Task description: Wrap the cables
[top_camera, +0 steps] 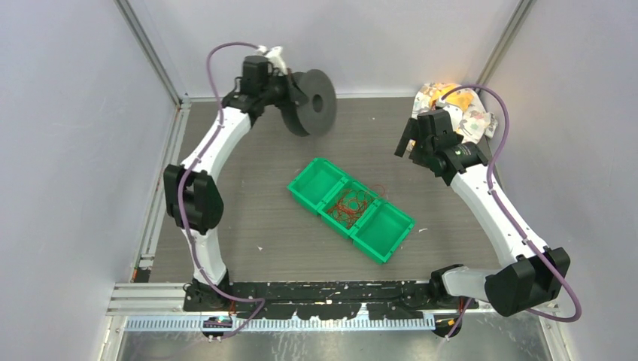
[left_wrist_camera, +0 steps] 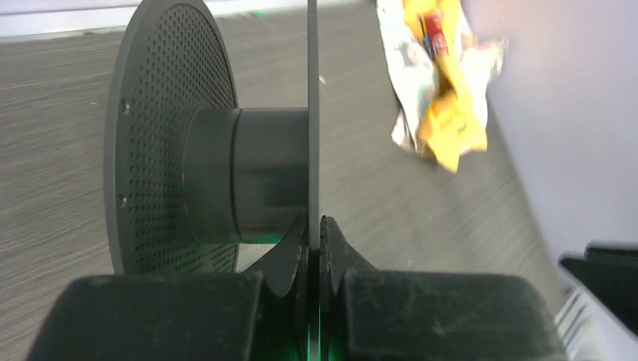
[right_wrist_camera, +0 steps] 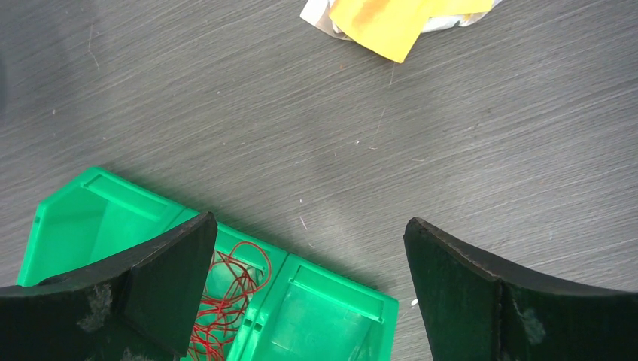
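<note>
Thin red cables [top_camera: 352,207] lie tangled in the middle compartment of a green three-part bin [top_camera: 388,241] at the table's middle; they also show in the right wrist view [right_wrist_camera: 226,297]. My left gripper [top_camera: 292,92] is above the back of the table, shut on the near flange of a black spool [top_camera: 312,103] and holding it up. In the left wrist view my left gripper [left_wrist_camera: 314,229] pinches that thin flange, with the spool's bare hub [left_wrist_camera: 248,174] to its left. My right gripper [top_camera: 406,144] is open and empty, above the table right of the bin [right_wrist_camera: 316,316].
A crumpled yellow and white wrapper [top_camera: 459,105] lies at the far right corner; it shows in the left wrist view [left_wrist_camera: 444,83] and the right wrist view [right_wrist_camera: 391,19]. Grey walls close in the table on the left, back and right.
</note>
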Controlling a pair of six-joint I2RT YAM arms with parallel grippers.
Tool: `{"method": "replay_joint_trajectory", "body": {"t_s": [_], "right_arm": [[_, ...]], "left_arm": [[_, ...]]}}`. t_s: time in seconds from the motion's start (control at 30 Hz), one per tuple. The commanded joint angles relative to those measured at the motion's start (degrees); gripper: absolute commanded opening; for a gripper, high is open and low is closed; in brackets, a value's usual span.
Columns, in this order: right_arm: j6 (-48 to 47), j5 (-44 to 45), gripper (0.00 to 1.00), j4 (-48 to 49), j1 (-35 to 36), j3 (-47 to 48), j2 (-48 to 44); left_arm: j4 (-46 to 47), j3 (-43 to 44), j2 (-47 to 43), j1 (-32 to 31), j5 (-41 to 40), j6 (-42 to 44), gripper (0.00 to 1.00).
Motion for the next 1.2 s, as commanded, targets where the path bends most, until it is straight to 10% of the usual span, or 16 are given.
{"method": "replay_joint_trajectory", "body": {"t_s": [0.0,0.3,0.87,1.17], "right_arm": [[1.68,-0.77,1.0,1.0,0.15,-0.22,-1.19],[3.9,3.31,1.0,1.21,0.19,-3.27,-7.02],[5.36,-4.69,0.97,1.04,0.15,-11.36,-10.52],[11.33,-19.68,0.46,10.34,0.17,-19.46,-5.86]], "left_arm": [[-10.66,3.84,-5.99,-9.47,-10.2,21.86,0.01],[-8.44,3.59,-3.08,-22.75,-22.49,33.65,0.0],[-4.24,4.56,3.36,-24.7,-18.37,31.17,0.0],[-5.89,4.35,3.95,-24.66,-15.78,30.65,0.0]]}}
